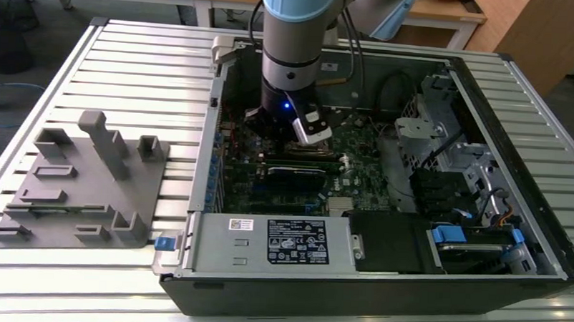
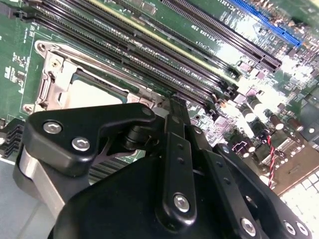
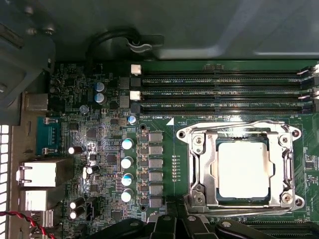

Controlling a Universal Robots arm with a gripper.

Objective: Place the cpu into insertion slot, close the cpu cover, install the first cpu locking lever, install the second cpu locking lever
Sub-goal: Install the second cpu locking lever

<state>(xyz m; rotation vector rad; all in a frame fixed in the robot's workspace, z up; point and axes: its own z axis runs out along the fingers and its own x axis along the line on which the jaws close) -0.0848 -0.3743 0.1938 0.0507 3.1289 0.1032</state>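
1. The gripper (image 2: 172, 107) hovers just above the socket's edge; its fingers (image 2: 175, 149) look pressed together, and whether they hold anything cannot be told.
2. The cpu (image 3: 243, 169) already sits in the insertion slot (image 3: 215, 198), right of centre in the first wrist view.
3. The cpu cover (image 3: 199, 164) lies closed over it; the levers' state is unclear.

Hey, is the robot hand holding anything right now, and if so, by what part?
Cannot be told. The hand sits at the edge of the socket, where the cpu already lies under the closed cover.
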